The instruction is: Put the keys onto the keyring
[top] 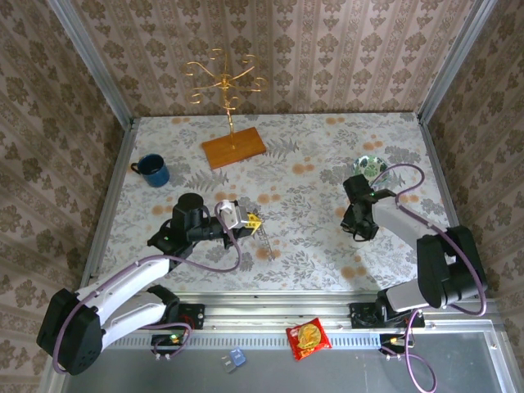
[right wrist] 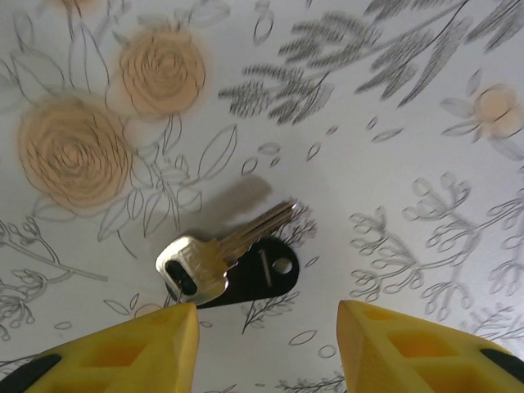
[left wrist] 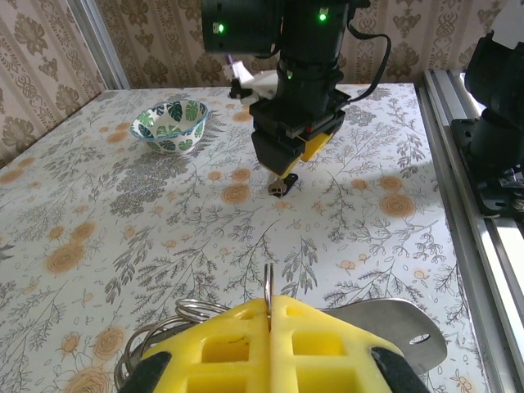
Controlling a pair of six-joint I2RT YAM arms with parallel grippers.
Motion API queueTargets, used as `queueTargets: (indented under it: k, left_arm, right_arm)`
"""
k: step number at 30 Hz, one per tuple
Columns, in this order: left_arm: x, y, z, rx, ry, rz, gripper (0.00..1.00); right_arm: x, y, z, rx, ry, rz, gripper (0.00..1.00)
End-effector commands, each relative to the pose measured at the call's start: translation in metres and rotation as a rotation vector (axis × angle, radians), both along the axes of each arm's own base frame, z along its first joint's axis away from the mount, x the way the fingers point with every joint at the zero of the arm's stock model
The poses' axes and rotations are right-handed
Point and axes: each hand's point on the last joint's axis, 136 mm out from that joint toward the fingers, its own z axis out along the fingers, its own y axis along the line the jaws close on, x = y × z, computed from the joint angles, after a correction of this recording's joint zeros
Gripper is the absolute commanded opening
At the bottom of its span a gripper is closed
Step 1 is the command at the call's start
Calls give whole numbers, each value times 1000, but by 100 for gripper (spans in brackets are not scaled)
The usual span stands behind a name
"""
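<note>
Left gripper (left wrist: pixel 270 315) pressed together, thin wire of keyring (left wrist: pixel 268 282) pinched upright between yellow pads. More of its coils bunch left of pads; flat silver tag (left wrist: pixel 401 327) juts out on right. Right gripper (right wrist: pixel 266 318) spread apart, nothing between fingers, low over floral table (right wrist: pixel 409 164). Silver key (right wrist: pixel 214 260) lies flat on table just ahead of those fingers, overlapping dark piece (right wrist: pixel 260 278), probably second key's head, hard to tell. Both well apart from keyring, nearer patterned bowl (top: pixel 370 168).
</note>
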Motion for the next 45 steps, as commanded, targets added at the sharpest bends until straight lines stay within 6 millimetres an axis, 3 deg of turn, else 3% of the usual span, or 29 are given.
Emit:
queueTargets:
  k: [1,14,27,29,33,38,45]
  left_arm:
    - [-8,-3,10,-26,-54,-46,0]
    - [-10,-4,9,-24,-54,-63,0]
    - [-13,-4,9,-24,-57,-72,0]
    - [-13,-4,9,-24,-57,-75,0]
    - [-13,-4,10,-26,-55,-71,0]
    - [-9,-4,13,-37,-51,-42,0]
    - [-4,-2,13,-65,2,13,0]
  right_arm:
    - [8,19,0,58,-14,-34,48]
    - [14,30,-10,117,-32,-92,34]
    - [17,27,-8,90,-47,-80,1]
    - [17,27,-4,79,-52,-59,0]
    - [22,35,14,60,-100,76,0]
    - [23,64,53,27,-242,419,0]
    - [9,131,108,103,-441,891,0]
